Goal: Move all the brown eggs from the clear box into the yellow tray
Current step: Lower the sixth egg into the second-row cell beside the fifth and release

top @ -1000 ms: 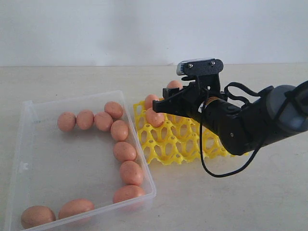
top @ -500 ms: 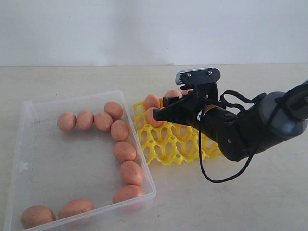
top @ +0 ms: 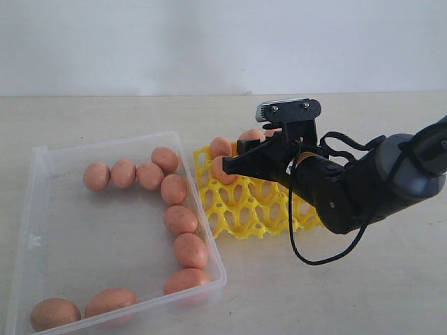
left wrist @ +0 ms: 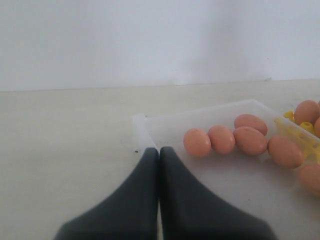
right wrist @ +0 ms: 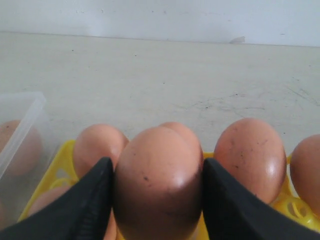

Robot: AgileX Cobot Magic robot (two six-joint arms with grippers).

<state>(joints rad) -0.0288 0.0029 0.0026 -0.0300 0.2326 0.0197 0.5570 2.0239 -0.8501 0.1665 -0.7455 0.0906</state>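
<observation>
Clear box [top: 84, 244]: transparent, shallow, on the pale tabletop [top: 349, 293] at the left of the exterior view. It holds ten brown eggs [top: 180, 219], in a row along the far side, a line down the wall nearest the tray, and two at the near edge. Yellow tray [top: 244, 209]: openwork lattice, just beside the box. At least four eggs [right wrist: 250, 157] sit in its far cups. Right gripper [top: 225, 167]: black, low over the tray's far-left cups, jaws pinching one brown egg [right wrist: 157, 185] by its sides. Whether that egg touches a cup cannot be told. Left gripper [left wrist: 159, 152]: fingertips pressed together, holding nothing, near the box's corner.
</observation>
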